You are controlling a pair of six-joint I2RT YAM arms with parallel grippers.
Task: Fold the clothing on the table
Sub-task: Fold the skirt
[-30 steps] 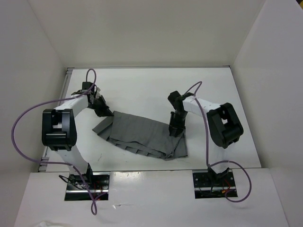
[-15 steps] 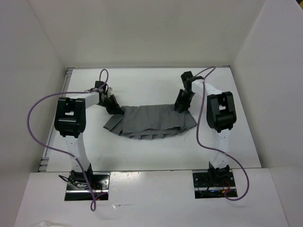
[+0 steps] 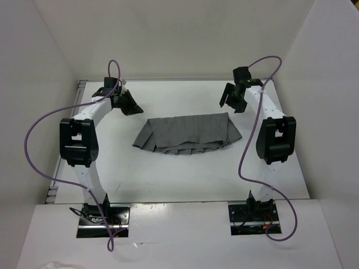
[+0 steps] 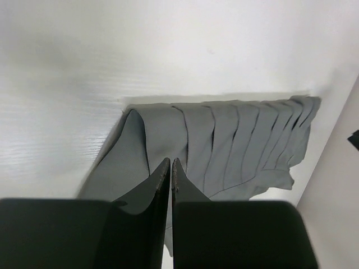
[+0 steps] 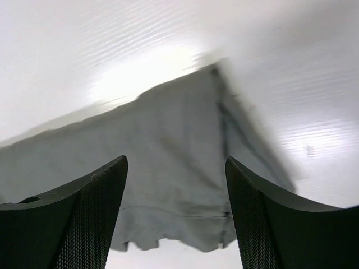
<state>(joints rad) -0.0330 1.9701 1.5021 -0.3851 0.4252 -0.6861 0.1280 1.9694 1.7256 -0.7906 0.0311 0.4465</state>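
See the skirt (image 3: 188, 134) lying flat in the middle of the desk (image 3: 168, 179). See the left hand (image 4: 170, 165) pinched shut on nothing, the right hand (image 3: 230, 101) wide open and empty. Go down slowly, pinch both ends, match edges neatly.

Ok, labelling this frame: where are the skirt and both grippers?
skirt (image 3: 190, 131), top view, middle of the fabric.
left gripper (image 4: 170, 162), left wrist view, between its shut fingertips.
right gripper (image 5: 176, 161), right wrist view, between its open fingertips.

1. We can read no text, label, brand, number or sign in any of the three views.
2. We find no lettering on the clothing (image 3: 188, 133), and none on the table (image 3: 185, 174).
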